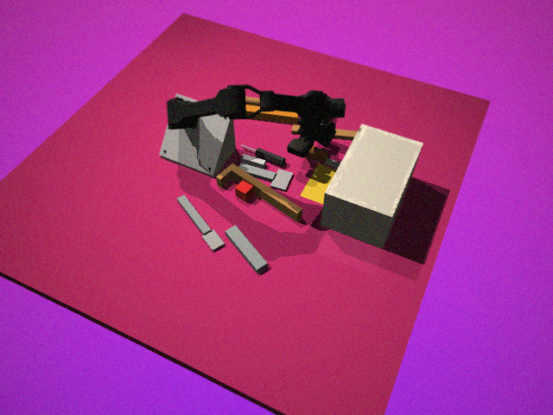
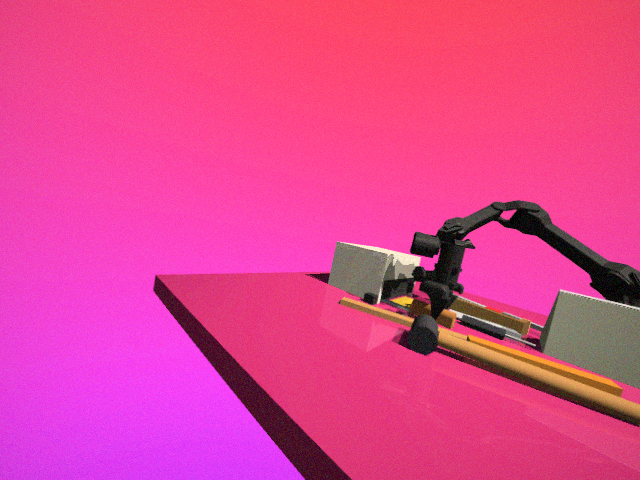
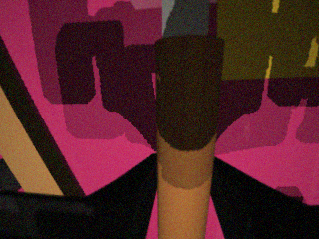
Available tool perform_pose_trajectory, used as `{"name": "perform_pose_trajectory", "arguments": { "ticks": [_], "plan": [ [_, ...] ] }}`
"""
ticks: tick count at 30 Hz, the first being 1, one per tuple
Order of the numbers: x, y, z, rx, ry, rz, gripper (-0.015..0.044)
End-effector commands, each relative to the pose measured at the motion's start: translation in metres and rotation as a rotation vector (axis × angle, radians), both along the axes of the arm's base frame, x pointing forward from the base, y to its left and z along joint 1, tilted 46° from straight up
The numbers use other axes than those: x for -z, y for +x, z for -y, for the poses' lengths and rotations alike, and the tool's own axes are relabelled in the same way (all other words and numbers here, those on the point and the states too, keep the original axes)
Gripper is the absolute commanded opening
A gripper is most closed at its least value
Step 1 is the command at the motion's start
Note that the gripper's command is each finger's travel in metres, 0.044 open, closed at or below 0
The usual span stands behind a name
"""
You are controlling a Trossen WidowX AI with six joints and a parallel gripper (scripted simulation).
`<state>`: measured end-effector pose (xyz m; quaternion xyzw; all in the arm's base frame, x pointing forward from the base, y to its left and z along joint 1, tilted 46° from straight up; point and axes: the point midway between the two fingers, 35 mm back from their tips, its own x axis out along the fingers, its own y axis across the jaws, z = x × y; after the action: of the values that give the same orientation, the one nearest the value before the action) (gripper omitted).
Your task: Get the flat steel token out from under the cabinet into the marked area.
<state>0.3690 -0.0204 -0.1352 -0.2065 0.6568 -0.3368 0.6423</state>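
You can't make out the steel token in any view, so it is presumably still beneath the cabinet (image 1: 375, 165) (image 2: 356, 268), with the yellow marked area (image 1: 311, 192) (image 2: 402, 300) (image 3: 244, 55) just to its left in the top view to receive it. Your jaws stand partly closed on the wooden handle (image 1: 318, 154) (image 2: 446, 318) (image 3: 184, 214) of a tool, its grey end pointing towards the cabinet, likely so it can reach low where the jaws themselves wouldn't fit.

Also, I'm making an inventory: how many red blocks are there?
1: the red block is beside the L-shaped wooden piece. Others could be hidden behind the cabinet.
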Motion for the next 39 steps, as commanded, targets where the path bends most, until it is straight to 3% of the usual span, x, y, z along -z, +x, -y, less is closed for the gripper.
{"name": "perform_pose_trajectory", "arguments": {
  "ticks": [1, 39],
  "plan": [
    [0.001, -0.007, -0.001, 0.004, 0.0, -0.002, 0.0],
    [0.005, -0.046, -0.009, 0.004, 0.001, -0.003, 0.0]
  ]
}}
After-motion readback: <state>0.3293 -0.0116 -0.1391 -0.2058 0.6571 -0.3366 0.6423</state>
